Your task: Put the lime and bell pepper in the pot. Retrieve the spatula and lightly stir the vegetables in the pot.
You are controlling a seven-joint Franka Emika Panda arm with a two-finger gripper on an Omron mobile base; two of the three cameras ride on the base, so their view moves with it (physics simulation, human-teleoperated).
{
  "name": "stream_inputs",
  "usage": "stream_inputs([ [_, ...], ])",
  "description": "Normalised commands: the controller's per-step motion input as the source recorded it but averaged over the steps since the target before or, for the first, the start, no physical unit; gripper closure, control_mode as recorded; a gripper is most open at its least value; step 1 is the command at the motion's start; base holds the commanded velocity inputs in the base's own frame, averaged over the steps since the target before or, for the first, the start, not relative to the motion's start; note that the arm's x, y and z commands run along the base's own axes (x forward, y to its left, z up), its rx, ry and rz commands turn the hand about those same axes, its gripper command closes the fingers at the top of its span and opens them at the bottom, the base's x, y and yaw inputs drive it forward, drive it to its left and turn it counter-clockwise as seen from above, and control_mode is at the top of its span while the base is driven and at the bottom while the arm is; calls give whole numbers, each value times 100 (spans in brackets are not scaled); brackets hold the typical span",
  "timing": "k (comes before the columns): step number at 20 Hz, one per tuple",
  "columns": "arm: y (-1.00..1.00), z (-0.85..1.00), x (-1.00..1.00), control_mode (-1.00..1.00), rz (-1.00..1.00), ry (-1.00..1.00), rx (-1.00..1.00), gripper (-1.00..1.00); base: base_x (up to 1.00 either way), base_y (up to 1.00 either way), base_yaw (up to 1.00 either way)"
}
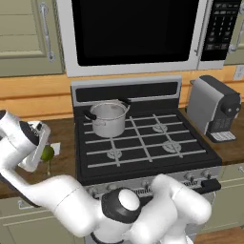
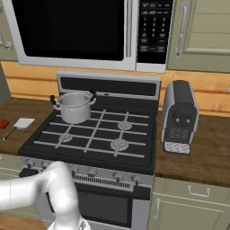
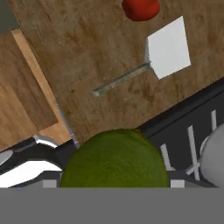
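The green lime (image 3: 114, 161) fills the bottom of the hand view, and my gripper (image 3: 114, 177) is shut on it. From the left base view the lime (image 1: 46, 153) hangs under my gripper (image 1: 46, 155), above the wooden counter just left of the stove. Far below on the counter lie the red bell pepper (image 3: 140, 8) and the spatula (image 3: 168, 47), its white blade beside the stove edge. Both also appear at the left edge of the right base view: bell pepper (image 2: 3, 123), spatula (image 2: 22, 123). The steel pot (image 1: 109, 119) (image 2: 74, 107) stands on the rear left burner.
The black stove (image 1: 143, 143) has grates to the right of the lime. A coffee machine (image 1: 214, 107) (image 2: 179, 117) stands on the counter right of the stove. A microwave (image 1: 133, 33) hangs above the cooktop.
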Motion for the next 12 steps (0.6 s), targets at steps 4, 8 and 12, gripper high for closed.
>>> stream_inputs([
  [4, -100, 93, -37, -100, 22, -17, -26, 100, 0, 0, 0],
  [8, -100, 74, -11, -100, 15, -8, -12, 100, 0, 0, 0],
  [12, -100, 44, 10, -100, 9, 0, -1, 100, 0, 0, 0],
])
